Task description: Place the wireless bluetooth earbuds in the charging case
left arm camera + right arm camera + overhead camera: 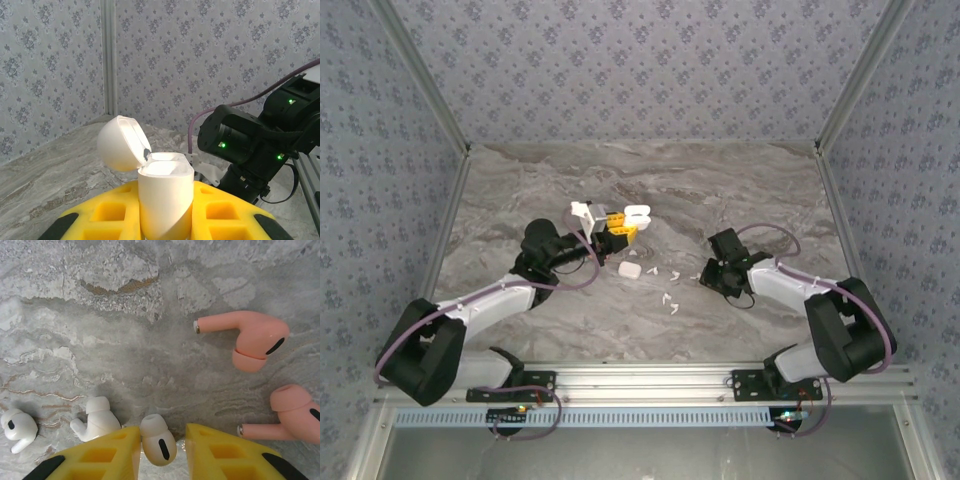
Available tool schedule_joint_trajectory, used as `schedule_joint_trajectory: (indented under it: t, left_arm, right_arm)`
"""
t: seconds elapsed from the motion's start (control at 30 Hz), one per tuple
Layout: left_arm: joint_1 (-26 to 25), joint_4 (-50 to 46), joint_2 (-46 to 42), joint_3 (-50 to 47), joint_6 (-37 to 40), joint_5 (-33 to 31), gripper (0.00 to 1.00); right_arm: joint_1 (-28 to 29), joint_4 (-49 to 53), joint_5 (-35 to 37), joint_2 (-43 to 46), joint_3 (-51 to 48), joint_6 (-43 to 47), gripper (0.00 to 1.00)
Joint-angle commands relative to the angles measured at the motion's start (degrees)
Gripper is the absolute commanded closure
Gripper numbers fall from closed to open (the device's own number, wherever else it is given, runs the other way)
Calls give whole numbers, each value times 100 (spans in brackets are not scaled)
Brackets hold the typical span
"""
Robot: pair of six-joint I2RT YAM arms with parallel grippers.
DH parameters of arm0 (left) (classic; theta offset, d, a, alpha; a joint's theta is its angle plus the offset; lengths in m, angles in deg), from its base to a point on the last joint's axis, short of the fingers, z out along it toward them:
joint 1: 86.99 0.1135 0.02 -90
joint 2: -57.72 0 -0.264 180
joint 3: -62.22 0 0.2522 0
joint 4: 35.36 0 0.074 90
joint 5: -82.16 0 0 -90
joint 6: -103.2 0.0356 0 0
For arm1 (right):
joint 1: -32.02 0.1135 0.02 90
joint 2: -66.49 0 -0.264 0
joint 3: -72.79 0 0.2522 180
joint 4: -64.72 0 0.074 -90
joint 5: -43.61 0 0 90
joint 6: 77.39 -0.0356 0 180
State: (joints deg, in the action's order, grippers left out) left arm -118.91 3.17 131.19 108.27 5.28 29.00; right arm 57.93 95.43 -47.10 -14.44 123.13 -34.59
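Where left fingers (107, 215) clamp the charging case (165, 197), its base — cropped — vanishes.

**Enclosure and surface: surroundings only**

Worktop (650, 180): grey marble-look surface, pale veining, a few rust-brown streaks seen close in the right wrist view. Matte, flat.

Back wall (640, 70), left wall (370, 200) and right wall (910, 180): blue-grey wallpaper with a repeating small floral motif.

Two aluminium posts, left post (424, 75) and right post (858, 75), run up from the far corners of the worktop.

Near edge: aluminium rail (650, 378) across the full width. Just below it, a pale slotted strip (650, 415).
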Motion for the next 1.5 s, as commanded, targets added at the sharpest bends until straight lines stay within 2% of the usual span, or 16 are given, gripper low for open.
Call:
schedule_joint_trajectory:
  t: [0.0, 0.47, 0.7, 0.87, 1.1, 1.33, 1.47]
  left_arm:
    - [20, 18, -160, 93, 117, 157, 100]
    - [24, -132, -238, 84, 140, 159, 100]
    - [26, -167, -254, 84, 105, 189, 100]
    - [13, -184, -246, 49, -26, 206, 100]
    - [-130, -158, -189, -30, -183, 211, 100]
    - [-300, -84, 27, 139, -302, 227, 100]
    - [-386, -2, 206, 248, -415, 255, 100]
  right_arm:
    - [29, -50, 169, -98, 60, -70, 68]
    - [42, -159, 219, -314, 101, 129, 75]
    - [22, -117, 353, -297, 148, 568, 77]
    - [29, -105, 482, 59, 173, 1067, 78]
    - [100, -180, 485, 1188, 242, 2664, 78]
    - [144, -522, -86, 2532, 356, 4344, 78]
    - [169, -729, -518, 2963, 527, 5043, 78]
